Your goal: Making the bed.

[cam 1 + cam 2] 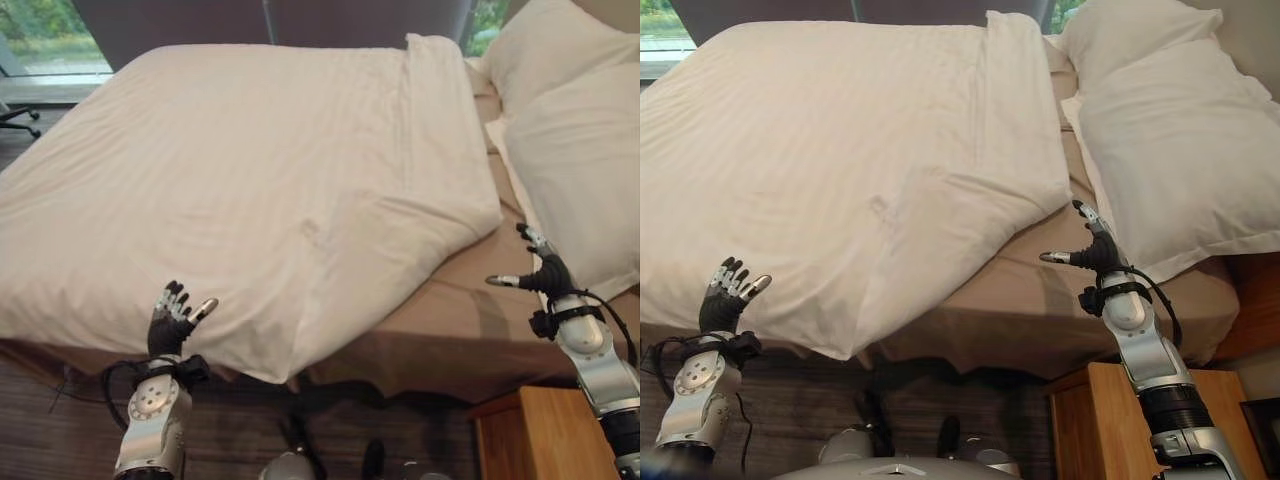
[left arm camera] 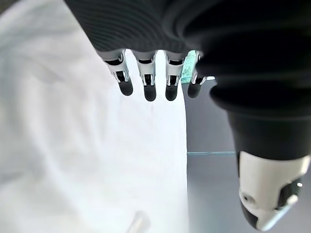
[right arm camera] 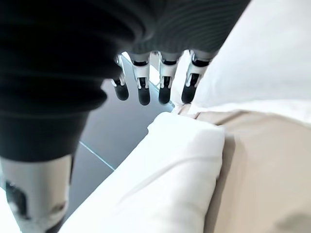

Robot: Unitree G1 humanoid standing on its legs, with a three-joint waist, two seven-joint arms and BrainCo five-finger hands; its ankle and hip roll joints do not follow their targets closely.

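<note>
Bed [image 1: 450, 330], white duvet [image 1: 250, 180], open hands.

Soft window daylight, blown-out whites

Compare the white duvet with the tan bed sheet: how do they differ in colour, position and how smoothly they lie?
The white duvet is bright white; the tan bed sheet is light brown. The duvet lies on top, covering most of the bed, while the sheet lies beneath it, bare near the white pillows. The duvet looks thick and rumpled, lying askew; the sheet lies flat and thin. Both hang over the bed's near edge.
</note>
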